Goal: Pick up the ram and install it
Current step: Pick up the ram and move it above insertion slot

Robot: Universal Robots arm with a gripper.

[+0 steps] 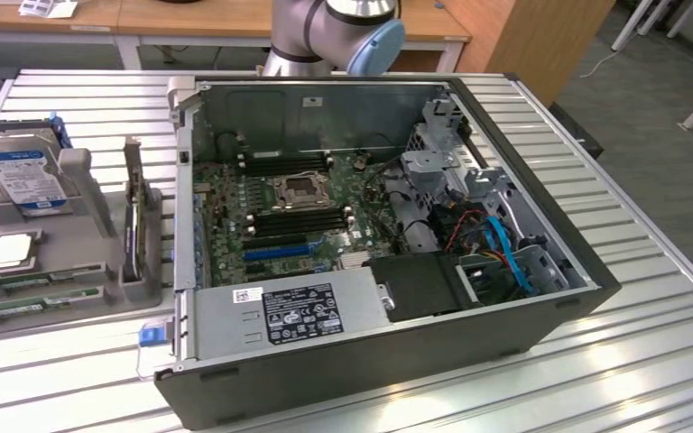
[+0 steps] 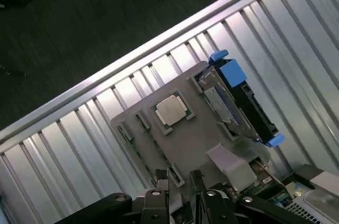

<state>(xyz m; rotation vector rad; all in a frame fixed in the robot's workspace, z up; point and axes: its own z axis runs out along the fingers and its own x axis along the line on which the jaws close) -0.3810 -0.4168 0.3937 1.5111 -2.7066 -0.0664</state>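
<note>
Two ram sticks (image 1: pixel 36 281) stand on edge in the grooves of a grey holder (image 1: pixel 46 262) at the exterior view's left, beside the open computer case (image 1: pixel 383 361). In the wrist view the ram (image 2: pixel 159 148) runs as thin strips next to the square silvery processor (image 2: pixel 170 110). My gripper (image 2: pixel 179 196) hangs well above the holder, over one end of the sticks. Its dark fingers (image 2: pixel 158 198) stand apart with nothing between them. The black memory slots (image 1: pixel 302 221) on the motherboard flank the processor socket (image 1: pixel 295 189).
The holder also carries a hard drive (image 1: pixel 22 176) with blue rails and an upright dark expansion card (image 1: pixel 137 225). The arm's base (image 1: pixel 322 36) rises behind the case. A power supply (image 1: pixel 292 311) and cables (image 1: pixel 491 239) fill the case's near and right parts. The ribbed metal table (image 1: pixel 635 298) ends close by.
</note>
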